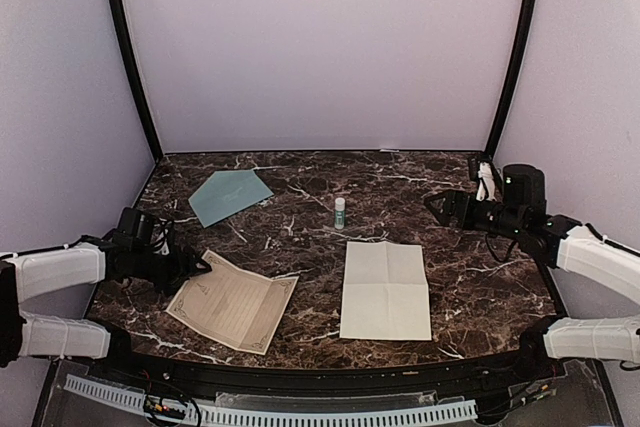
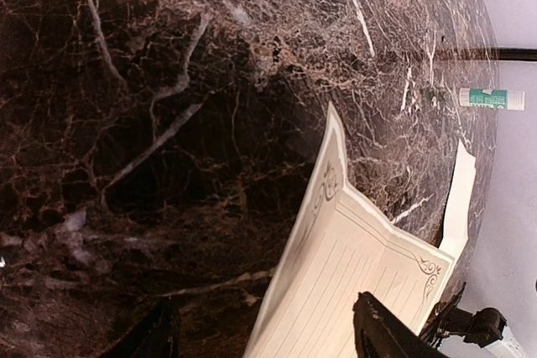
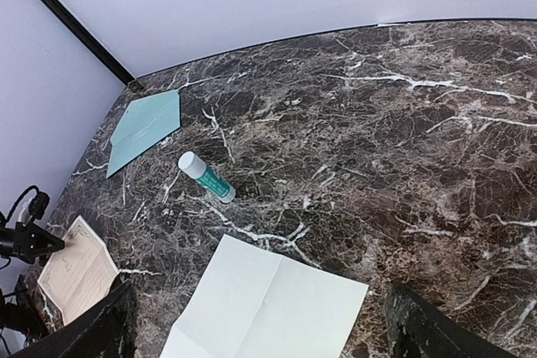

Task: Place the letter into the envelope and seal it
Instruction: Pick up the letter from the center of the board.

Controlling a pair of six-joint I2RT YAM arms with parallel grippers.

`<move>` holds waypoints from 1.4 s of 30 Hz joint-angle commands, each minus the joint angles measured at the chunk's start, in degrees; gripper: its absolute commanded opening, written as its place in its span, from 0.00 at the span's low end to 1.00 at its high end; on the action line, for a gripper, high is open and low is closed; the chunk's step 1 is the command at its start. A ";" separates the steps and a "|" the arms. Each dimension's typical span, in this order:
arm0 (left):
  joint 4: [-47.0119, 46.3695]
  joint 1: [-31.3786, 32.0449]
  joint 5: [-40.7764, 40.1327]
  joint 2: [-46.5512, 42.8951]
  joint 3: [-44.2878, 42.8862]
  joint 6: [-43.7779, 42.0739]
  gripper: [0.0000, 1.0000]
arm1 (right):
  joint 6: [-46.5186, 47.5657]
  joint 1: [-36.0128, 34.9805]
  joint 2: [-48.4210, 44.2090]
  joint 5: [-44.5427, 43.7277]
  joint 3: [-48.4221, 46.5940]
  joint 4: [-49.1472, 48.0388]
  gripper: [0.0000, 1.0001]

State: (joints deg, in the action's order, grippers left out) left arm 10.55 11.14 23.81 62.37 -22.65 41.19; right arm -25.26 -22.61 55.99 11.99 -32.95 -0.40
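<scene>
The left pincer [image 1: 198,267] stood with jaws wide apart, astride the nine o'clock edge of the cream lined paper letter [image 1: 232,300]. The flat pale blue-grey paper envelope [image 1: 230,195] lay apart at its one o'clock. The right pincer [image 1: 432,205] gaped wide too.

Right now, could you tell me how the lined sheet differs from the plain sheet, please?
The lined sheet is cream with ruled lines and ornate corners; the plain sheet is white and blank. The lined sheet lies askew on the left; the plain sheet lies nearly square, further right. Both show fold creases.
</scene>
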 commanded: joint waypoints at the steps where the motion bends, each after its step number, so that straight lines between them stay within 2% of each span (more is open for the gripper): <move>1: -0.25 0.61 3.37 0.73 -1.13 -0.73 0.64 | 0.82 -0.27 -0.38 -1.27 0.77 -2.49 0.99; 10: 4.53 3.47 0.89 1.60 -3.18 -2.22 0.47 | 0.38 -0.32 0.99 -1.28 1.44 -4.11 0.99; 20: 8.75 6.20 -2.56 2.49 -6.21 -3.93 0.34 | 0.65 -0.30 1.56 -1.41 1.59 -4.62 0.99; 30: 9.89 8.12 -3.30 3.12 -7.88 -5.55 0.26 | 0.73 -0.25 1.06 -1.93 1.85 -4.69 0.99; 42: 10.68 9.37 -3.91 2.40 -9.15 -6.41 0.05 | 0.76 -0.25 0.72 -2.21 1.52 -4.39 0.98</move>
State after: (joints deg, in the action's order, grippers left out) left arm 19.66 20.05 20.27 65.47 -30.06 35.92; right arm -25.12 -22.61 57.47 10.44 -31.59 -3.03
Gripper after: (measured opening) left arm 0.081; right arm 0.986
